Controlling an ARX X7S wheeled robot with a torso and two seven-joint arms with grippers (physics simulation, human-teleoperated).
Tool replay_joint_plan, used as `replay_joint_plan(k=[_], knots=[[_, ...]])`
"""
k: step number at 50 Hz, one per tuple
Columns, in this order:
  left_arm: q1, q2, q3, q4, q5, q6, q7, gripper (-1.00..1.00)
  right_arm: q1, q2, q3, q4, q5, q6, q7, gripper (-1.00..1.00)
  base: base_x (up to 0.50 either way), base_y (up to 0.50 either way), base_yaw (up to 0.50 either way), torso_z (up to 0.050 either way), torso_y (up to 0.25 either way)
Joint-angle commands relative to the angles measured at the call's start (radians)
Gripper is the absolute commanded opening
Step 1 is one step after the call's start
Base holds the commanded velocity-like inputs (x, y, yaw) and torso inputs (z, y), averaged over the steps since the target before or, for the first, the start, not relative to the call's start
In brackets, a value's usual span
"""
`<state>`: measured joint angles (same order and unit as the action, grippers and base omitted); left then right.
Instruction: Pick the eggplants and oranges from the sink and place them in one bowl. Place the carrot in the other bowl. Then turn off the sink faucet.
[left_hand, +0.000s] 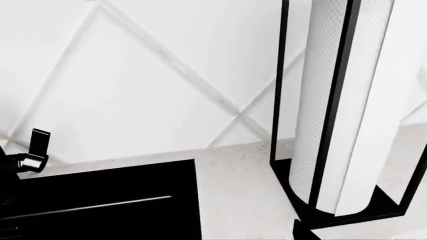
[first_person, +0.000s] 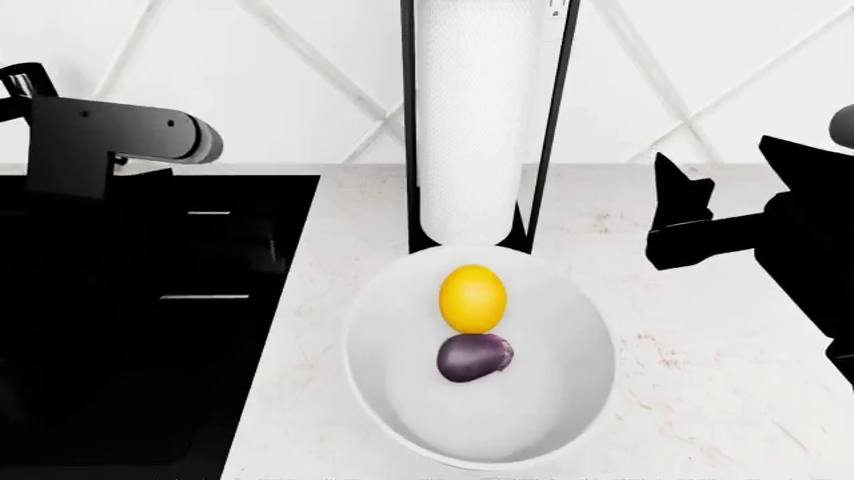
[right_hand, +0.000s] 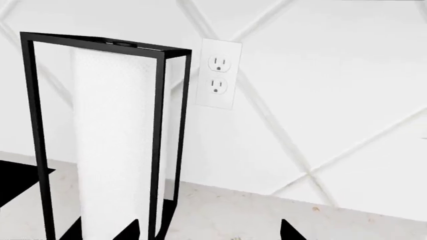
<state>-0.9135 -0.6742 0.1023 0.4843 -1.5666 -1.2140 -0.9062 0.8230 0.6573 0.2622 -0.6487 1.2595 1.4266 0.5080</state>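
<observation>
White bowl (first_person: 400, 400) is sitting at the counter's (first_person: 694, 400) near edge holding orange (first_person: 473, 297) touching eggplant (first_person: 473, 357); right gripper (right_hand: 210, 231) is hanging open and empty, left gripper's state unclear.

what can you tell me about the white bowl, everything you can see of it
The white bowl is wide, round and glossy, like glazed ceramic, sitting upright on the white marbled counter just right of the black sink. Its far rim lies at the base of the paper towel holder. Inside, the orange and the eggplant rest touching each other. Neither gripper touches it.
</observation>
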Motion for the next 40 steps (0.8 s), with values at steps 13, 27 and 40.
replay_joint_plan(k=[13, 27, 40], knots=[[0.043, 0.002, -0.069, 0.008, -0.004, 0.005, 0.010, 1.00, 0.015, -0.019, 0.009, 0.007, -0.003, 0.022, 0.004, 1.00, -0.16, 0.20, 0.00, 0.000, 0.000], [0.056, -0.012, -0.083, 0.020, -0.014, 0.021, 0.014, 1.00, 0.019, -0.007, -0.014, 0.010, 0.014, 0.005, 0.023, 1.00, -0.24, 0.39, 0.00, 0.000, 0.000], [0.072, -0.011, -0.076, 0.016, 0.018, 0.036, 0.038, 1.00, 0.000, -0.007, -0.039, 0.010, 0.009, -0.026, 0.022, 1.00, -0.24, 0.40, 0.00, 0.000, 0.000]])
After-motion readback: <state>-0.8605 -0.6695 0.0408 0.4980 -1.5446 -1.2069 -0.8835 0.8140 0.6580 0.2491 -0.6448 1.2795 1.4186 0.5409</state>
